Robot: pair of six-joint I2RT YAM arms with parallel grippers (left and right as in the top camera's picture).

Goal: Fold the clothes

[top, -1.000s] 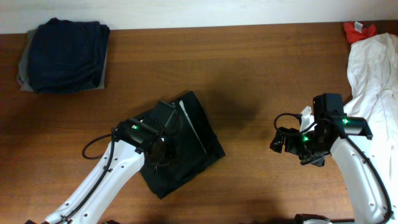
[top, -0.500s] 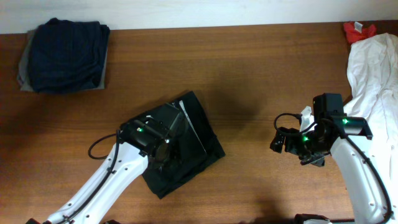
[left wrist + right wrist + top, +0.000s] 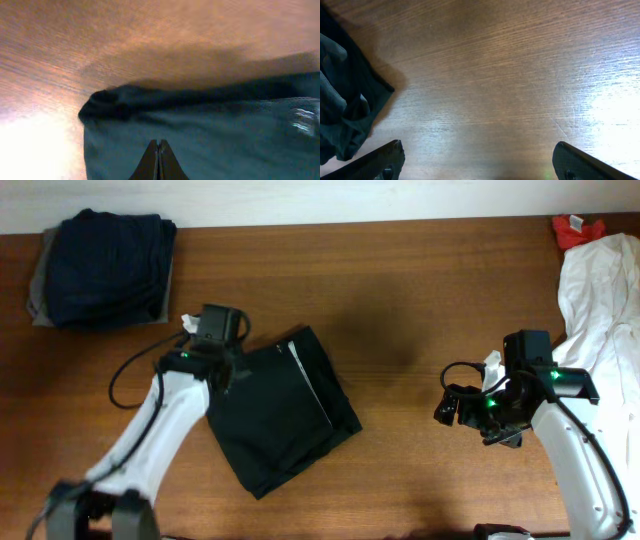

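Wrinkled black cloth garment (image 3: 285, 415), laid diagonally, is hovered over at its upper-left corner by the pressed-together left jaws; right jaws are held spread, way off.

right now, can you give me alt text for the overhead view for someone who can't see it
A folded black garment lies on the brown wooden table, with the left gripper at its upper-left edge. The right gripper hangs over bare wood; a navy and grey stack sits top left, white cloth and a red piece far right.
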